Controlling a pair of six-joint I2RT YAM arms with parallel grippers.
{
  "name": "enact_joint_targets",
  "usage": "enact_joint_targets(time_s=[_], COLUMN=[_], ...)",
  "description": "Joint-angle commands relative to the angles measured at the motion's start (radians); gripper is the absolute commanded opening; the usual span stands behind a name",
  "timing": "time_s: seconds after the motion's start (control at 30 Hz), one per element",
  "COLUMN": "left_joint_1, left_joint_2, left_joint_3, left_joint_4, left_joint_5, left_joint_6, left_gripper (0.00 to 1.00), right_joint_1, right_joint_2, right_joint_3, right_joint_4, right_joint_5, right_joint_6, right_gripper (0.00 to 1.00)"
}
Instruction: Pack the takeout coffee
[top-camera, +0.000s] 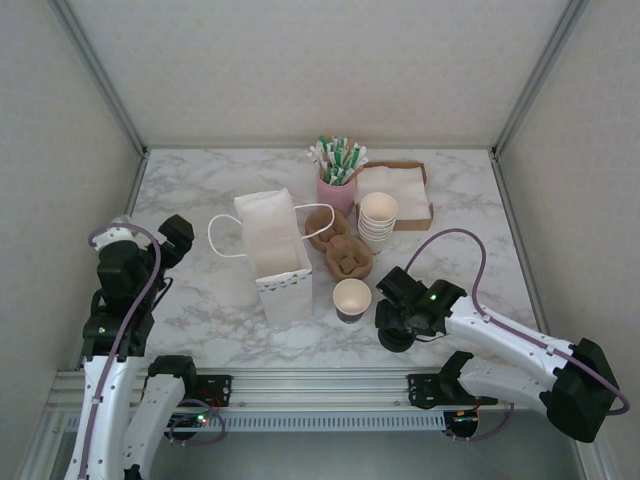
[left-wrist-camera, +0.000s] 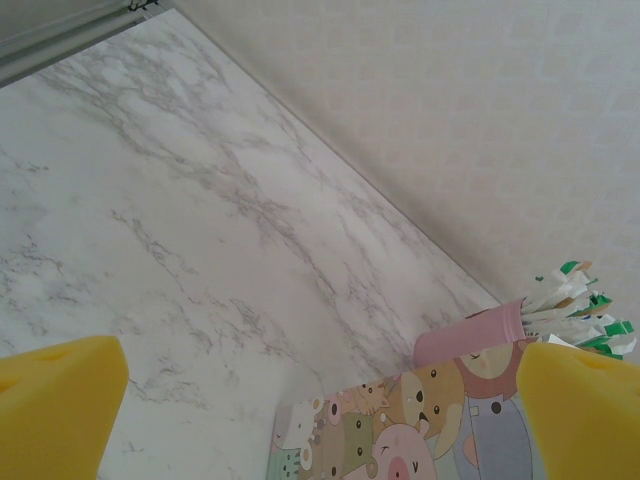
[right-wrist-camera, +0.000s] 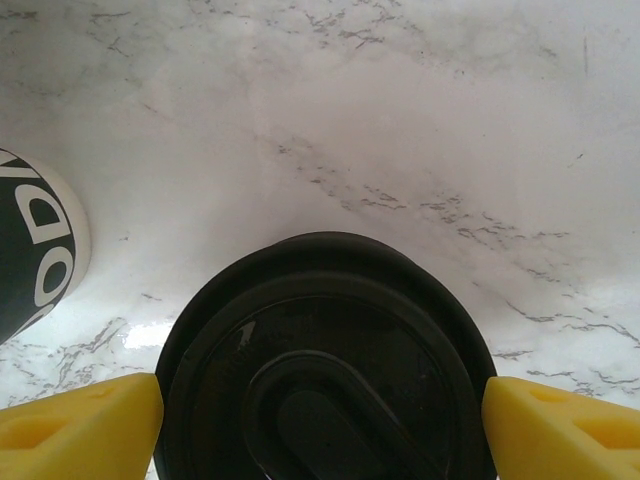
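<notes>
Jaws of the left gripper (left-wrist-camera: 320, 425) stand wide apart with nothing between them, the yellow fingertips (left-wrist-camera: 55, 410) at the lower corners of the left wrist view. In the top view the left gripper (top-camera: 177, 238) sits at the left side of the marble table (top-camera: 200, 305), well apart from the goods.

Right gripper (right-wrist-camera: 320, 430): jaws spread to the width of the round black lid (right-wrist-camera: 320, 370), one finger on each side. Whether the pads press on its rim cannot be told. The lid (top-camera: 394, 340) lies flat at the near edge of the table.

Writing: the single paper cup (right-wrist-camera: 30, 250) beside the lid carries white letters on a dark band; only "OD" can be read. The white paper bag (left-wrist-camera: 400, 435) shows printed cartoon animals on one face, with no legible text.

Takeout coffee carrier (top-camera: 343, 247): brown pulp, lying flat with its wells facing up. It is between the bag (top-camera: 275, 255) and the stack of cream cups (top-camera: 378, 220), and just in front of the pink cup of green-and-white packets (top-camera: 338, 185). Its long axis runs from far to near, slanting right towards the single cup (top-camera: 352, 298).
</notes>
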Motion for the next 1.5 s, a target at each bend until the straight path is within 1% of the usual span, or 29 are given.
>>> enact_joint_targets(time_s=[0.0,0.13,0.47,0.73,0.83,0.97,1.13,1.23,1.37,1.47], left_joint_1=[0.010,0.010,0.009,0.009,0.010,0.010,0.010,0.009,0.010,0.010], left_joint_2=[-0.004,-0.004,-0.002,-0.002,-0.004,-0.003,-0.005,-0.005,-0.005,-0.003], left_joint_3=[-0.012,-0.011,-0.012,-0.012,-0.012,-0.012,-0.011,-0.011,-0.010,-0.011], left_joint_4=[0.005,0.005,0.005,0.005,0.004,0.004,0.004,0.001,0.000,-0.001], left_joint_5=[0.014,0.013,0.009,0.005,0.004,0.004,0.004,0.001,-0.001,-0.001], left_joint_6=[0.008,0.008,0.007,0.007,0.007,0.005,0.006,0.005,0.005,0.006], left_gripper=[1.00,1.00,1.00,1.00,1.00,1.00,1.00,1.00,1.00,1.00], right_joint_1=[0.009,0.009,0.009,0.009,0.009,0.009,0.016,0.049,0.127,0.179], right_joint_2=[0.012,0.014,-0.039,-0.109,-0.136,-0.156,-0.109,-0.074,-0.039,0.010], right_joint_3=[0.003,0.007,0.039,0.074,0.110,0.157,0.230,0.274,0.303,0.328], right_joint_4=[-0.005,-0.013,-0.062,-0.105,-0.135,-0.128,-0.103,-0.080,-0.005,0.015], right_joint_5=[0.004,0.015,0.080,0.131,0.160,0.161,0.134,0.142,0.150,0.180], right_joint_6=[0.002,0.004,0.017,0.019,-0.002,-0.068,-0.153,-0.179,-0.202,-0.220], right_gripper=[0.84,0.83,0.74,0.72,0.72,0.72,0.70,0.70,0.70,0.70])
